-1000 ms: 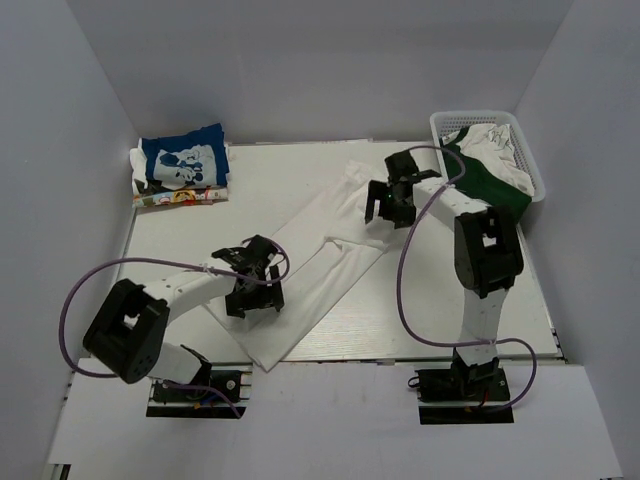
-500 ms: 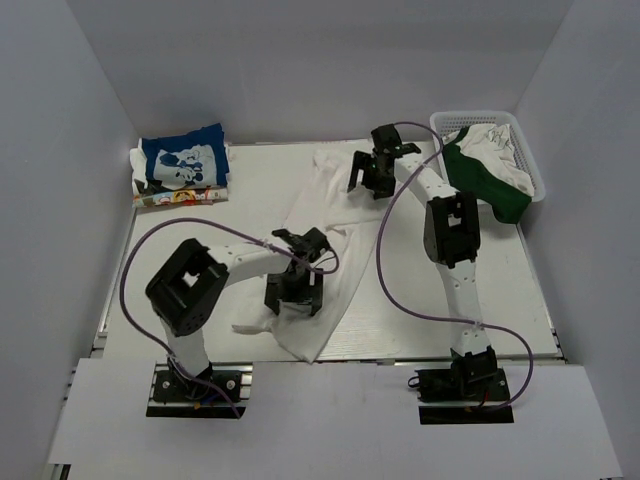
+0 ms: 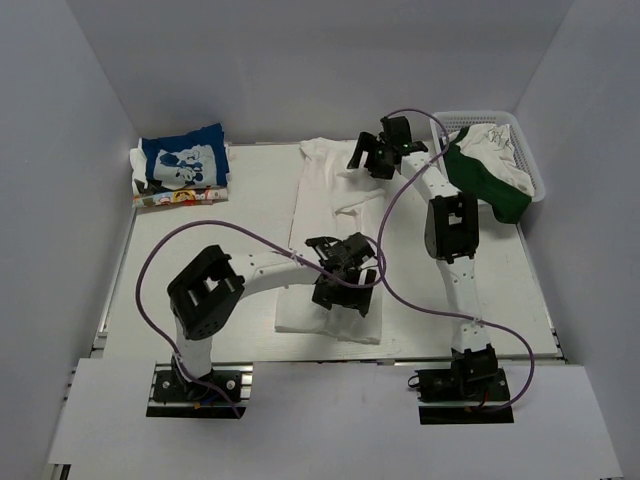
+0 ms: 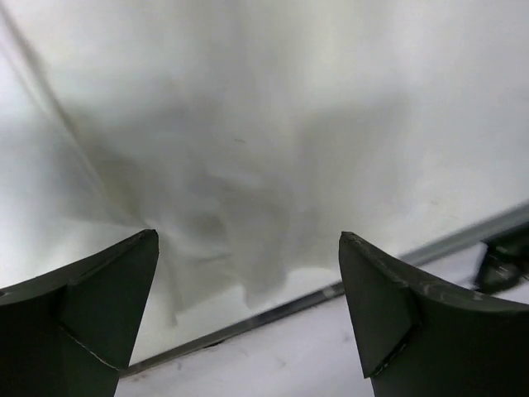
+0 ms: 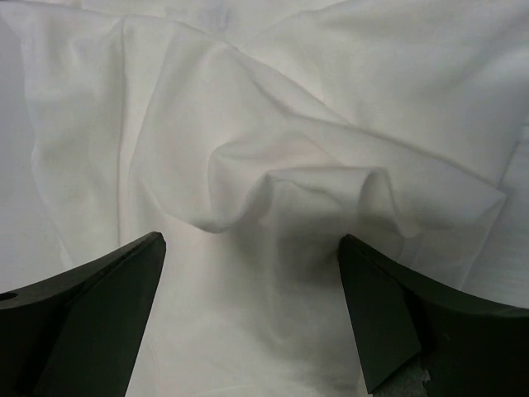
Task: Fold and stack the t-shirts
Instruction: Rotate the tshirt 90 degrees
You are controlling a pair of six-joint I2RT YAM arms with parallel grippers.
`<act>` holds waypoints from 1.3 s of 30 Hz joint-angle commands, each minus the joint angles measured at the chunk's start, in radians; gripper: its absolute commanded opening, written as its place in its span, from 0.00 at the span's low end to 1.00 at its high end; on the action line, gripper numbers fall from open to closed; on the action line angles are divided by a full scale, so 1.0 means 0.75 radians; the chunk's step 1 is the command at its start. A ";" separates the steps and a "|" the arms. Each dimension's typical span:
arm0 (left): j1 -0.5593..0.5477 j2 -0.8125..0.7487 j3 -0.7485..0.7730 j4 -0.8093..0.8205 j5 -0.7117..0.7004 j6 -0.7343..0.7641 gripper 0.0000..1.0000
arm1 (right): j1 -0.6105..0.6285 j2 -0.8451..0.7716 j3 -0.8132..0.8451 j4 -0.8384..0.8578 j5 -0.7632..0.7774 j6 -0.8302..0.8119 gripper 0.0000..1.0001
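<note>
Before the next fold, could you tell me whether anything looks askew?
The white shirt is puckered at its far end, below the right gripper; a green garment spills over the basket rim.

Plain white cloth t-shirt (image 3: 322,210) on a white desk (image 3: 200,245); folded blue cloth t-shirt (image 3: 183,160) with white cartoon print; white lattice plastic basket (image 3: 478,116) holding dark green and white cloth (image 3: 492,188).

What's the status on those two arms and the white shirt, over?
Left fingers open over near end of white t-shirt. Right fingers open over its rumpled far end. Shirt in long strip, not yet stacked. Nothing in the way.
</note>
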 commanded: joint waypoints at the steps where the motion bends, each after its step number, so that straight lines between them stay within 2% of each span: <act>1: -0.050 -0.250 -0.005 0.117 -0.064 0.020 1.00 | 0.037 -0.273 -0.056 -0.015 -0.040 -0.153 0.90; 2: -0.071 -0.301 -0.034 0.132 -0.082 0.020 1.00 | 0.037 -0.369 -0.083 -0.037 -0.034 -0.174 0.90; 4: -0.085 -0.468 -0.144 0.150 -0.144 0.020 1.00 | 0.101 -0.473 -0.273 -0.060 0.035 -0.204 0.90; 5: -0.085 -0.536 -0.199 0.181 -0.166 0.036 1.00 | 0.111 -0.660 -0.345 -0.062 0.062 -0.178 0.90; 7: -0.067 -0.694 -0.447 0.289 -0.294 -0.018 1.00 | 0.123 -0.800 -0.744 0.013 0.124 -0.141 0.90; 8: -0.046 -0.852 -0.535 0.314 -0.316 -0.047 1.00 | 0.129 -1.042 -0.864 0.111 0.138 -0.113 0.90; 9: -0.030 -0.931 -0.675 0.314 -0.421 -0.082 1.00 | 0.142 -1.119 -1.067 0.185 0.176 -0.096 0.90; 10: -0.016 -0.990 -0.727 0.290 -0.485 -0.163 1.00 | 0.150 -1.266 -1.270 0.210 0.191 -0.090 0.90; 11: -0.016 -1.042 -0.768 0.263 -0.526 -0.204 1.00 | 0.154 -1.334 -1.353 0.224 0.209 -0.068 0.90; 12: 0.011 -1.107 -0.833 0.239 -0.575 -0.235 1.00 | 0.176 -1.513 -1.495 0.228 0.216 -0.047 0.90; 14: 0.060 -1.124 -0.899 0.198 -0.588 -0.305 1.00 | 0.195 -1.661 -1.780 0.242 0.124 -0.010 0.90; 16: 0.097 -1.124 -0.912 0.179 -0.588 -0.368 1.00 | 0.244 -1.780 -1.927 0.235 0.004 -0.008 0.90; 18: 0.150 -1.124 -0.963 0.161 -0.602 -0.413 1.00 | 0.291 -1.878 -2.008 0.086 0.011 -0.002 0.90; 20: 0.195 -1.162 -1.034 0.248 -0.561 -0.413 1.00 | 0.352 -1.944 -2.120 -0.035 0.013 0.014 0.90; 23: 0.212 -1.191 -1.128 0.379 -0.451 -0.379 1.00 | 0.416 -2.040 -2.286 -0.070 -0.078 0.096 0.90; 27: 0.224 -1.132 -1.157 0.486 -0.306 -0.342 0.92 | 0.471 -2.094 -2.407 -0.081 -0.114 0.209 0.90; 30: 0.224 -1.112 -1.184 0.553 -0.254 -0.311 0.87 | 0.500 -2.100 -2.501 0.023 -0.156 0.272 0.90; 36: 0.224 -1.065 -1.196 0.582 -0.212 -0.299 0.64 | 0.551 -1.963 -2.560 0.163 -0.216 0.329 0.89; 39: 0.224 -1.065 -1.225 0.594 -0.211 -0.299 0.49 | 0.567 -1.922 -2.568 0.189 -0.208 0.342 0.86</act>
